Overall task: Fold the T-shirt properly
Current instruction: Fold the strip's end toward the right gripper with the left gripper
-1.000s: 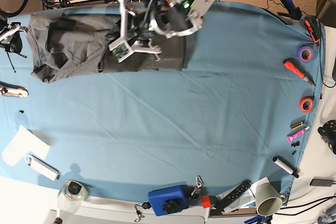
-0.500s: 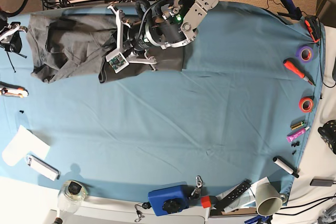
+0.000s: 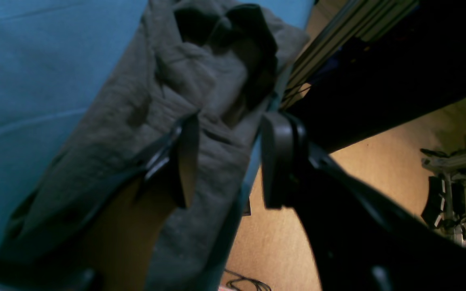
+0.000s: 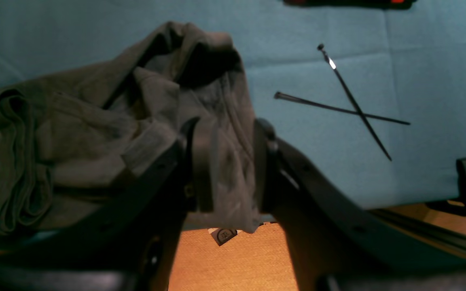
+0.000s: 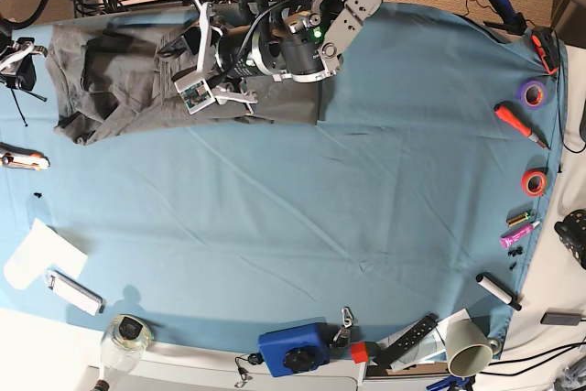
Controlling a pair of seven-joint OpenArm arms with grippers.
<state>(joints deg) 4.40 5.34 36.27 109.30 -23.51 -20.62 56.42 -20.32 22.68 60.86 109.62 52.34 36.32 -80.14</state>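
Since a second ago the left gripper (image 5: 194, 59) is sliding further toward the upper left, jaws now parting to drop the fold onto the T-shirt (image 5: 110, 80); right gripper (image 4: 225, 169) is pinching the shirt's edge.

T-shirt (image 5: 119, 80): plain charcoal grey. Bench cloth (image 5: 348, 208): solid blue. Tape rolls (image 5: 534, 181): orange (another purple (image 5: 532, 92)).

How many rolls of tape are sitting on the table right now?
2, both at the base view's right edge: a purple tape roll and, nearer the camera, an orange tape roll. Others may be hidden.
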